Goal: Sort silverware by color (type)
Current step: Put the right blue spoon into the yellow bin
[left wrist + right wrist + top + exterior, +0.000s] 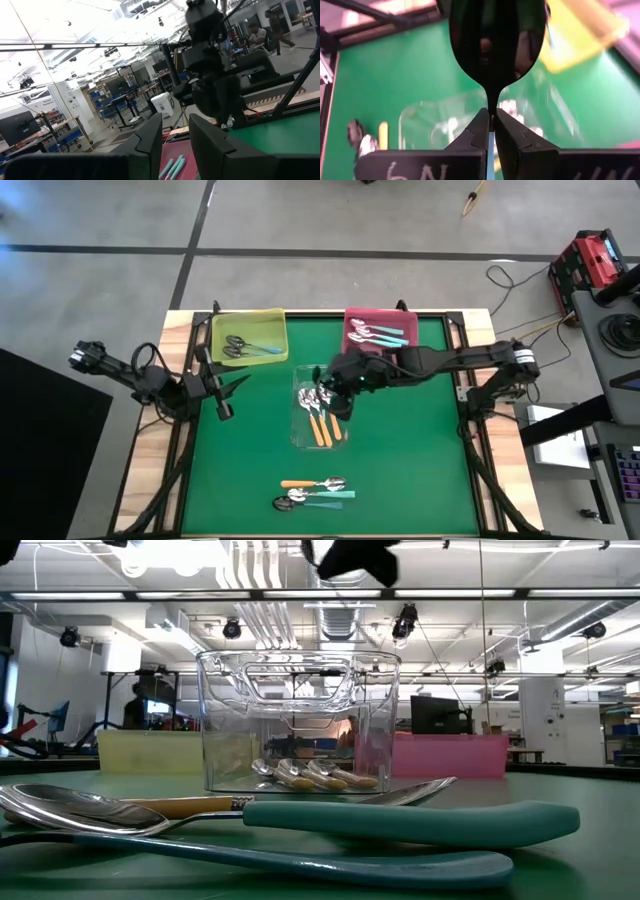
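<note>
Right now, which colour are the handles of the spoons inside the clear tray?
Orange: the spoons in the clear tray have orange handles, best seen in the high view.

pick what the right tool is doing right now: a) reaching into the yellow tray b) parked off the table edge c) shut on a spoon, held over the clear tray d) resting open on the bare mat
c: in the right wrist view the right tool is pinched shut on the neck of a dark-bowled spoon, and the high view puts it above the clear tray.
</note>
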